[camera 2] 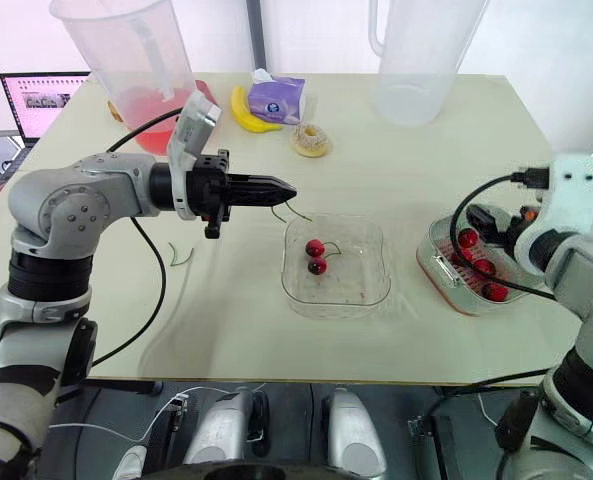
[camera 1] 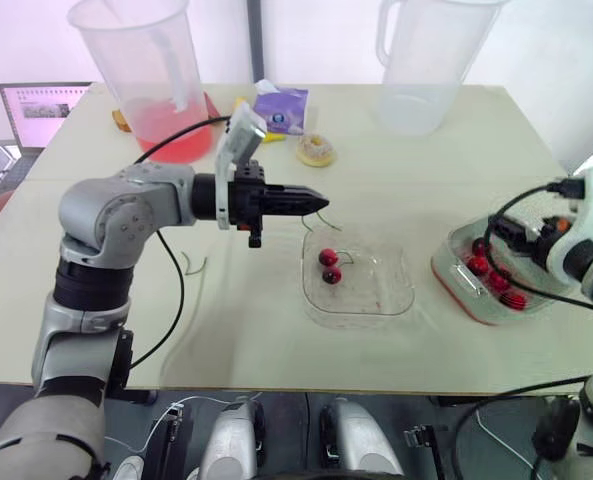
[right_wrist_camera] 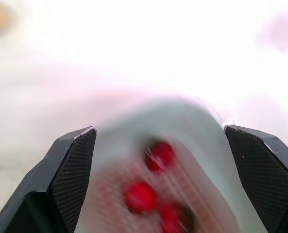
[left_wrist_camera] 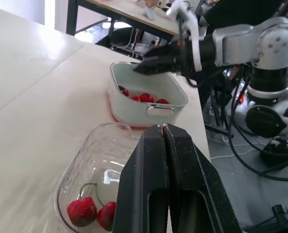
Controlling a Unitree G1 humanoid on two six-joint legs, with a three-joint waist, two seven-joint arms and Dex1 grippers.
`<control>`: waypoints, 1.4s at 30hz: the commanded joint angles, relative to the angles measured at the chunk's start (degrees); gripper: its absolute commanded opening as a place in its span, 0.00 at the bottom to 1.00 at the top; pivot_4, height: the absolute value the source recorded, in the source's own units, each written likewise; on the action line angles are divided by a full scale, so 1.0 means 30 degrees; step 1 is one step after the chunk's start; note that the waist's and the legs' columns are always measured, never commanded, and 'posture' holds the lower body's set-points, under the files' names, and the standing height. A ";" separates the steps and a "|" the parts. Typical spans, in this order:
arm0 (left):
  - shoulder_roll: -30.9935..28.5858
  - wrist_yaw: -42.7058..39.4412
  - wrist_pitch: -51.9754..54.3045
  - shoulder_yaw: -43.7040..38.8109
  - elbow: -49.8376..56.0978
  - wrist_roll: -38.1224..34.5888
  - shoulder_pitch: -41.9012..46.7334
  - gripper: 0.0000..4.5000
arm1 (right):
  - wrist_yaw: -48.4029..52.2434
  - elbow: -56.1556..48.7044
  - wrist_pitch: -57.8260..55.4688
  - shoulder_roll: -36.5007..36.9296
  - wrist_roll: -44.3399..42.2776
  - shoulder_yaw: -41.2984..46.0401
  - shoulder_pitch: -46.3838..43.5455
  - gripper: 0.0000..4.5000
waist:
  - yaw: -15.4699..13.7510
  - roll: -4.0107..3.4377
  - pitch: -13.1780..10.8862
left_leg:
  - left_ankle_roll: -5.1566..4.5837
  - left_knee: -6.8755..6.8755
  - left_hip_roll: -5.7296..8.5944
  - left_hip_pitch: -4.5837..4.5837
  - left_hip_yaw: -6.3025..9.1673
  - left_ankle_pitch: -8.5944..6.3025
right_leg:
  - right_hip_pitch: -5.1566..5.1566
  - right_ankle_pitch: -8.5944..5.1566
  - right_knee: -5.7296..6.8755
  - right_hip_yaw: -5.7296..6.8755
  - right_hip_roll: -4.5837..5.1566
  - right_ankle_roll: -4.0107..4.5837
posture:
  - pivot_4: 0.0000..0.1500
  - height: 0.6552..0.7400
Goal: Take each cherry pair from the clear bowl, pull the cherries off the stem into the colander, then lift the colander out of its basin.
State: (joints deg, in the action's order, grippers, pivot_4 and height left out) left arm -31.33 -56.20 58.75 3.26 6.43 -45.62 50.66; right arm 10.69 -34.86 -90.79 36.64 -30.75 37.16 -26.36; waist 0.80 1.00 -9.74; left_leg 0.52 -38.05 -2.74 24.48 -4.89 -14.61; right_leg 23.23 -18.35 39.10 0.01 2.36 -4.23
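Lab: laptop [camera 1: 41, 112] beside worktable [camera 1: 246, 330]

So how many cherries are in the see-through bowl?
2. The two cherries sit side by side near the clear bowl's left end. None look hidden. The left gripper pinches only a bare stem; the other cherries lie in the colander.

Table: a pale beige tabletop [camera 2: 426, 160] spans the scene, matte under even light.
Backdrop: a bright white surface [camera 1: 326, 40] behind the table, split by one dark upright post [camera 1: 255, 40].
Far edge: a clear plastic jug [camera 1: 141, 60] at left, a second jug [camera 1: 426, 60] at right.
Left side: an open laptop [camera 1: 41, 112], screen lit.
Floor: dark grey [camera 1: 396, 400] below the near edge.
Beyond: another pale table [left_wrist_camera: 129, 7] on dark legs.
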 commanded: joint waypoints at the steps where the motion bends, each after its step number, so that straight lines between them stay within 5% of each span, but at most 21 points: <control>1: -0.0346 0.0096 -0.0069 -0.0581 0.0530 -0.0127 0.0173 0.00 | 0.3106 -0.2341 0.1279 0.0586 -0.2667 0.0206 -0.0476 1.00 | -0.0011 0.0000 0.0000 | -0.0002 0.0000 0.0002 0.0000 -0.0001 0.0000 | 0.0000 0.0000 0.0000 0.0000 0.0001 0.0000 | 1.00 1.00; 9: -0.0849 0.0623 0.0074 -0.0903 0.0744 -0.0158 -0.0219 0.00 | 0.9066 -0.4780 0.3233 0.2170 -0.9675 0.0104 0.1117 1.00 | -0.0084 0.0007 -0.0008 | -0.0038 -0.0003 0.0014 0.0003 0.0010 -0.0022 | -0.0025 0.0000 -0.0008 0.0020 0.0035 -0.0001 | 1.00 1.00; 27: -0.2254 0.7740 0.2761 -0.7443 -0.0258 0.0218 -0.6861 0.00 | 1.0257 -0.3326 0.8635 0.7517 -0.8812 -0.4426 0.3166 1.00 | -0.0053 0.0030 -0.0010 | -0.0043 -0.0021 -0.0003 -0.0013 0.0009 -0.0025 | -0.0038 0.0000 -0.0011 0.0024 0.0070 -0.0001 | 1.00 1.00; 42: -0.1188 0.8795 0.0159 -0.8439 -0.3861 0.1620 -0.9170 0.00 | 0.9832 -0.3225 0.9569 0.8577 -0.9177 -0.5828 0.2607 1.00 | -0.0043 0.0041 -0.0010 | -0.0046 -0.0023 -0.0005 -0.0017 0.0008 -0.0029 | -0.0042 0.0001 -0.0011 0.0037 0.0103 0.0002 | 1.00 1.00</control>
State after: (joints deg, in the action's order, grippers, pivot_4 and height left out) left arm -34.71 -29.72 60.59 -21.08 -5.64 -40.82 22.93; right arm 40.54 -43.78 -63.21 61.66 -57.55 18.56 -17.79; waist 0.67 1.12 -9.76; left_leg 0.38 -38.12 -2.76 24.43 -4.86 -14.70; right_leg 23.10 -18.35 39.07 0.12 2.67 -4.23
